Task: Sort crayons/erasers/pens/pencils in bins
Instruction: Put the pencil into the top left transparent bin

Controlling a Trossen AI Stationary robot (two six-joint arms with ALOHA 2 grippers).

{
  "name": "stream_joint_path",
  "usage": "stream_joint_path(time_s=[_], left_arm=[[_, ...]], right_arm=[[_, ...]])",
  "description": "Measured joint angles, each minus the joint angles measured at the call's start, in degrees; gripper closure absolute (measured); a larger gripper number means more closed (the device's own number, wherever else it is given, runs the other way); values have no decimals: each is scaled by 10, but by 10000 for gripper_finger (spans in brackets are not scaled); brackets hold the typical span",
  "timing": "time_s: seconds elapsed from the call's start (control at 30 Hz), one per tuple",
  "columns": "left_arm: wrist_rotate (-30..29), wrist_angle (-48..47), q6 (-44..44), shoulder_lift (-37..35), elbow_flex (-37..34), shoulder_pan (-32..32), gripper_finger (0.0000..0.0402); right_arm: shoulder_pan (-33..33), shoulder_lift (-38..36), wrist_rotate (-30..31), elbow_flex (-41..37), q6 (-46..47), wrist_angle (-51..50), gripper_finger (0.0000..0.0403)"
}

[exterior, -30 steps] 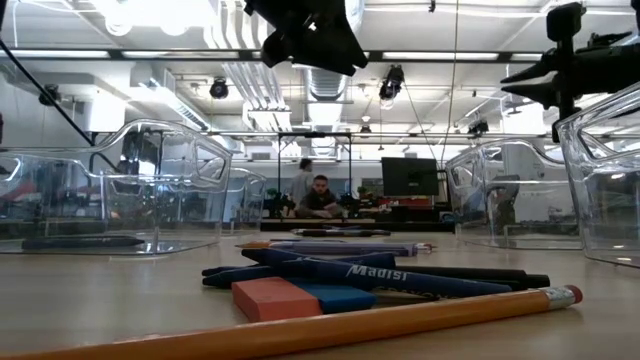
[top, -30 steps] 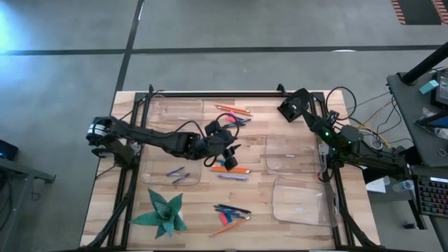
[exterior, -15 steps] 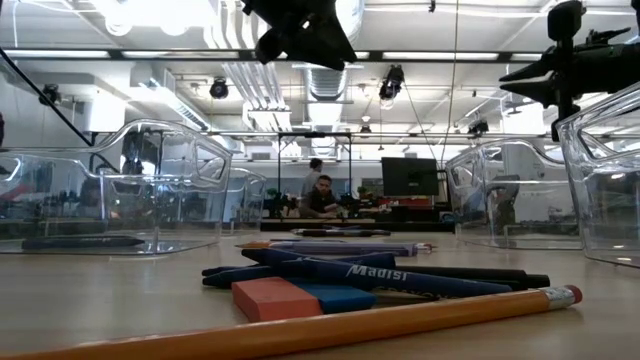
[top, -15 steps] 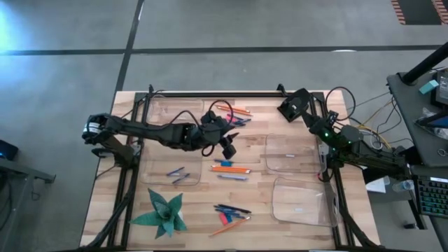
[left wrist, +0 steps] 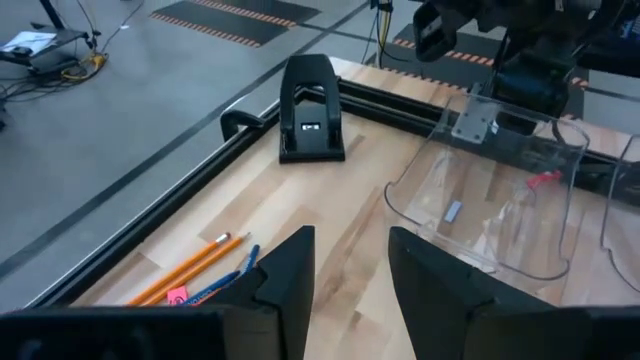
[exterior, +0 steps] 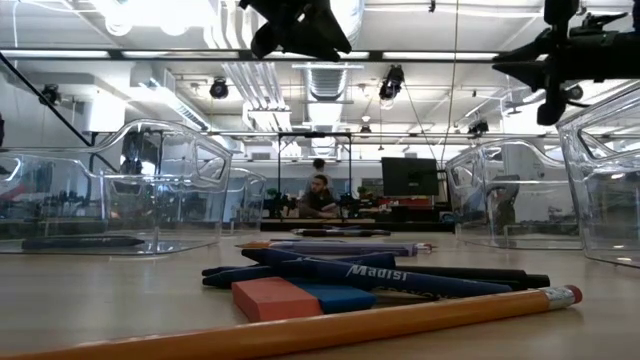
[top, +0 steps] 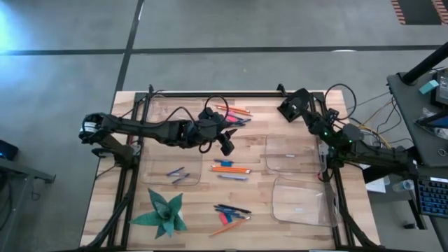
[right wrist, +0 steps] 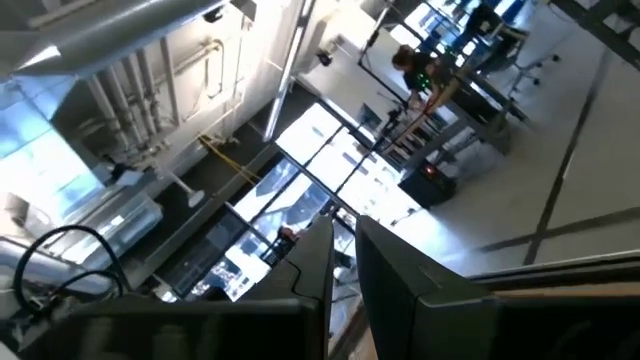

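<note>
Pencils (top: 231,168), pens (top: 233,209) and erasers (top: 224,218) lie loose along the middle of the bench (top: 105,196), between clear bins (top: 292,152) on both sides; one bin near the left edge holds pens (top: 176,173). The left tool (top: 225,143) hovers over the bench's middle toward the far edge, fingers spread and empty. The right tool (top: 288,106) waits raised at the far right corner, pressed nearly together with nothing between.

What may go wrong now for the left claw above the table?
1. The left claw is open and empty, so a pick may have failed.
2. Pencils, pens and an eraser lie crossed in one pile; it may lift two kinds together.
3. The right claw waits near that pile; the arms might meet.
</note>
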Motion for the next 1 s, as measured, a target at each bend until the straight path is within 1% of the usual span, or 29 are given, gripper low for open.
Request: stream_joint_path(time_s=[0.1, 0.2, 0.27, 0.37, 0.53, 0.67, 0.77, 0.8, 0.87, 1.0], left_arm=[[0, 0, 0, -5, 0, 0, 285], [0, 0, 0, -13, 0, 2, 285], [0, 0, 0, -18, 0, 4, 285], [-1, 0, 0, -28, 0, 8, 285], [-2, 0, 0, -44, 0, 11, 285], [-2, -1, 25, -56, 0, 11, 285], [-2, -1, 55, -65, 0, 11, 285], [-3, 1, 61, -66, 0, 11, 285], [-4, 0, 75, -70, 0, 11, 285], [-15, 0, 89, -76, 0, 11, 285]], right_arm=[[0, 34, -16, 16, -12, -9, 363], [0, 78, -34, 45, -38, -11, 354], [0, 112, -34, 72, -64, -11, 344], [0, 158, -33, 120, -114, -43, 328], [0, 243, -30, 218, -160, -179, 303], [0, 316, -31, 298, -162, -297, 285], [0, 378, -48, 353, -156, -391, 274], [0, 400, -59, 373, -155, -428, 272], [0, 438, -76, 415, -154, -466, 271], [0, 525, -79, 487, -155, -561, 275]])
